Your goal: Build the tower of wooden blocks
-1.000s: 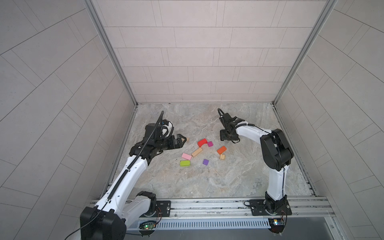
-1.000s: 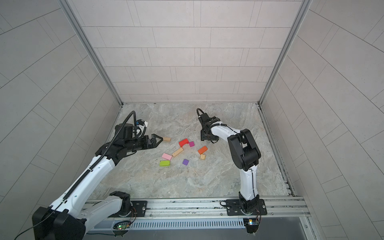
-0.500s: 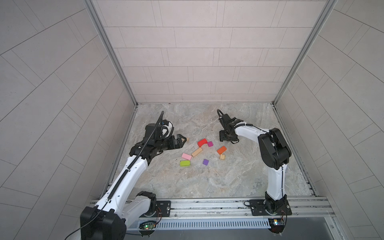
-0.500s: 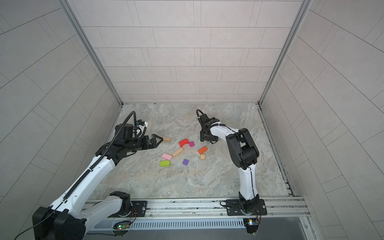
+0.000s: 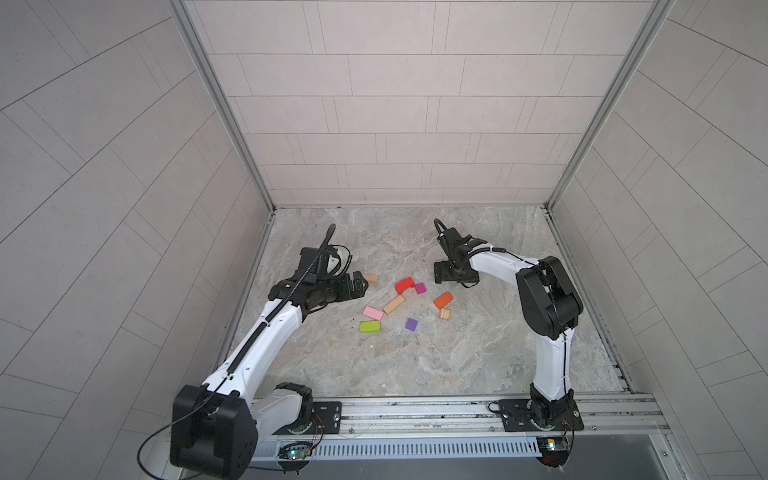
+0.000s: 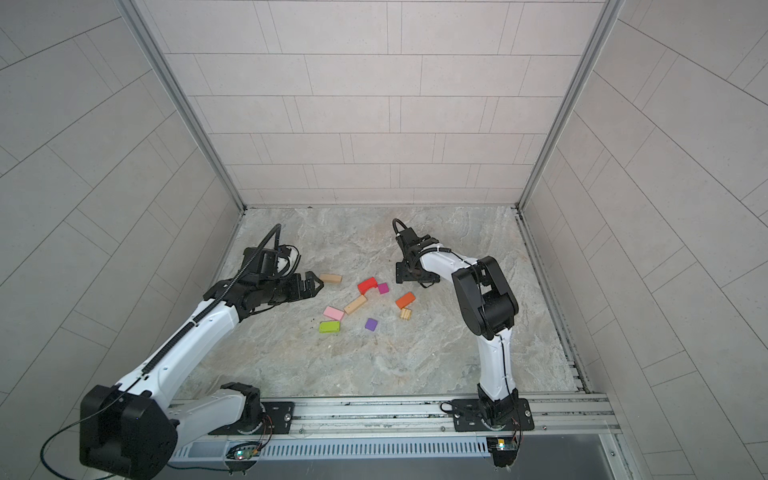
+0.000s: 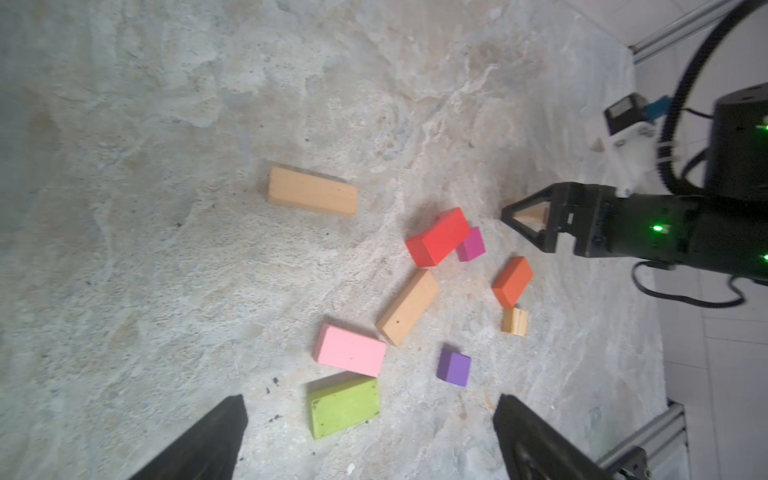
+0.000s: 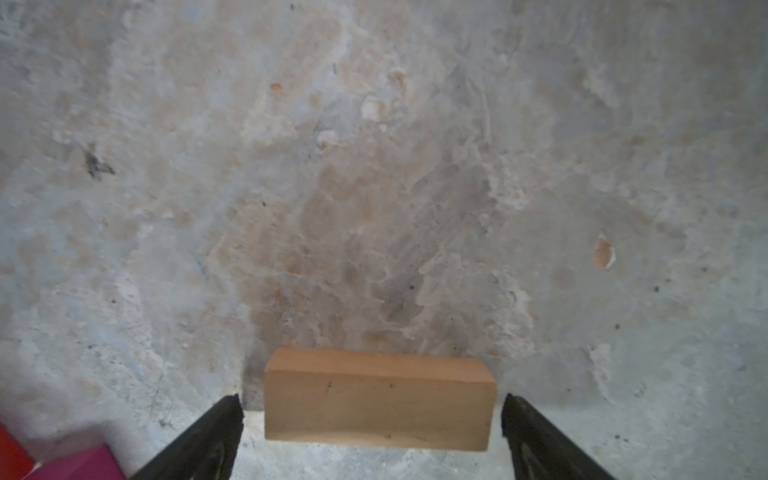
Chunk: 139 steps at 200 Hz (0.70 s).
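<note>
Your marble table (image 5: 457, 357) carries the loose pieces for the wood block tower, each lying flat with none stacked on another. Your left arm (image 5: 266, 332) reaches in from 7 o'clock, your right arm (image 5: 548, 299) from 5 o'clock.

The left tool (image 5: 360, 285) hangs at 9 o'clock of the red block (image 5: 405, 285), fingers spread with nothing between them. A tan bar (image 5: 371, 278) lies just beside its tips.

The right tool (image 5: 444, 274), at 2 o'clock of the red block, points down with its fingers apart. In the right wrist view a second tan bar (image 8: 378, 399) sits on the table between them, with a thin gap at each end.

A third tan bar (image 5: 394, 304) lies at 7 o'clock of the red block. The pink block (image 5: 372, 313) is at 8 o'clock, with the green block (image 5: 370, 327) just beside it.

The orange block (image 5: 443, 300) is at 4 o'clock, a short tan block (image 5: 444, 314) just beside it. The magenta cube (image 5: 420, 288) sits just beside the red block at 3 o'clock, and the purple cube (image 5: 411, 324) lies at 6 o'clock.
</note>
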Each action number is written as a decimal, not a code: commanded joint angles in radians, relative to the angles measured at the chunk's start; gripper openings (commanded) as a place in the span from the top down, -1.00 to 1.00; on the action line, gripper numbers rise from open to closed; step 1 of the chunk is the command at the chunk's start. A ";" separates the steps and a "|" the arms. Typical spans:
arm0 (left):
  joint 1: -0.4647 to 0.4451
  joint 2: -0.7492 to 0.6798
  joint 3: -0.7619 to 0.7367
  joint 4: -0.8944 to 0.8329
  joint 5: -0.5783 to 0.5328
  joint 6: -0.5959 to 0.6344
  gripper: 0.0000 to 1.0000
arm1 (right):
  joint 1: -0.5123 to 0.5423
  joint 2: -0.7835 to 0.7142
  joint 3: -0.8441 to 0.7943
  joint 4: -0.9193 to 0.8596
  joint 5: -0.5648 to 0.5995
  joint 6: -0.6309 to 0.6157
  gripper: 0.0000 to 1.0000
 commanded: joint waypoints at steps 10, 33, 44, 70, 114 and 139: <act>-0.005 0.064 0.082 -0.084 -0.069 0.042 -1.00 | -0.007 -0.140 -0.007 -0.039 -0.020 -0.015 -0.98; -0.010 0.128 0.140 -0.129 -0.097 0.051 -1.00 | -0.007 -0.189 -0.006 -0.098 -0.034 -0.016 -0.99; -0.019 0.165 0.173 -0.152 -0.122 0.061 -1.00 | -0.006 -0.212 -0.015 -0.120 -0.039 -0.015 -0.99; -0.036 0.262 0.268 -0.220 -0.149 0.123 -1.00 | -0.006 -0.286 -0.067 -0.145 -0.009 0.009 -0.99; -0.054 0.438 0.415 -0.304 -0.175 0.202 -1.00 | -0.006 -0.421 -0.176 -0.116 -0.070 0.023 -0.99; -0.057 0.507 0.464 -0.304 -0.194 0.211 -0.98 | -0.006 -0.486 -0.215 -0.105 -0.123 0.004 -0.99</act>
